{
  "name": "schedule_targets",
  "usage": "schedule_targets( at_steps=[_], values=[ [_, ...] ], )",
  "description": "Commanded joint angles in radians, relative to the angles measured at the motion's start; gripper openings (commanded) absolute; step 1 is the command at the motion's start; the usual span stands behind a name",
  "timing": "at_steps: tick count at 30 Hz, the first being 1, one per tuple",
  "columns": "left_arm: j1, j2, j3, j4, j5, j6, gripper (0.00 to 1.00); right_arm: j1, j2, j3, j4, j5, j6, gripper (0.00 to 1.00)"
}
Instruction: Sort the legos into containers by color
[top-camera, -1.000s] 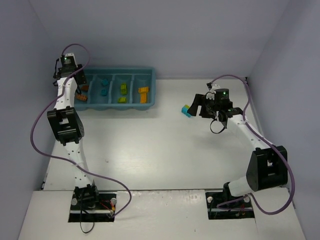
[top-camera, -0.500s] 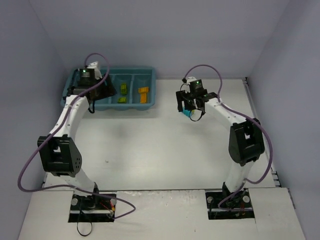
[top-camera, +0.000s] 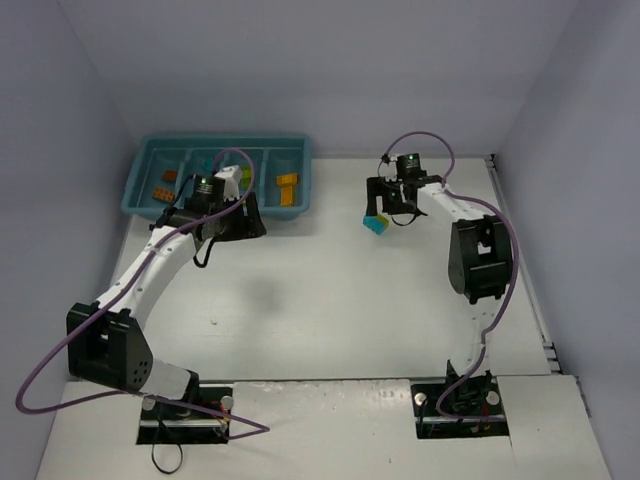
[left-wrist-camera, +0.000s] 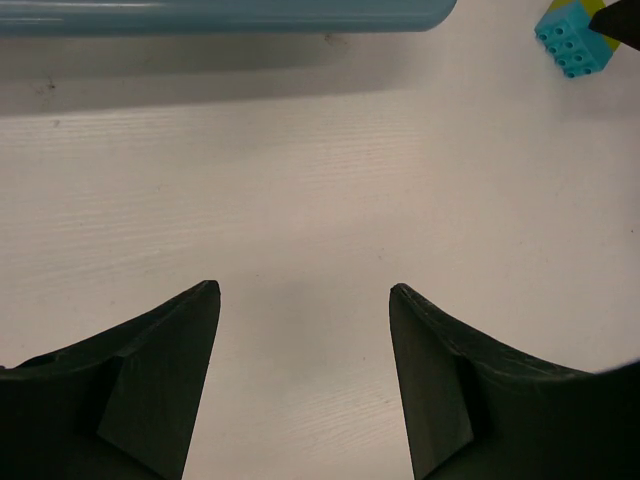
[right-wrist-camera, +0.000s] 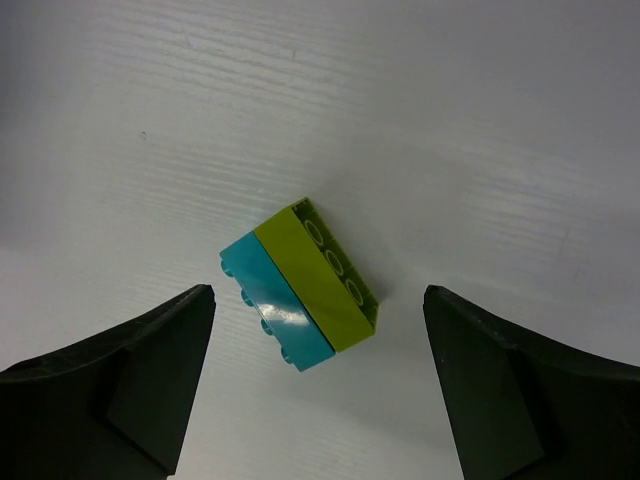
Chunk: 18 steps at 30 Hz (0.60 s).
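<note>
With left gripper swung off the tray and right gripper shifted over the joined cyan-lime legos, the left part open, the right wide open, both empty, seemingly mid-pickup; next, pinch squarely.

1. From above, the left arm covers the tray at its 6 o'clock wall and much of its two middle compartments.
2. The bricks in it are partly hidden by the arm.
3. The left wrist view shows only a strip of tray at 12 o'clock; the rest is cut off.
4. At 1 o'clock there, the corner clips the lime brick joined to the teal brick.
5. Both wrist views cut the left fingers and right fingers off at 6 o'clock.
</note>
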Motion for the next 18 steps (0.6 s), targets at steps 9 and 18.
schedule_targets(
  at_steps=[9,18],
  values=[
    [-0.052,-0.064,-0.02,0.04,0.008,-0.022,0.62,0.036,0.026,-0.018,0.008,-0.143,-0.008,0.79],
    [-0.115,-0.014,-0.017,0.068,0.025,-0.064,0.62,0.19,-0.136,-0.251,0.08,-0.143,0.107,0.7]
  ],
)
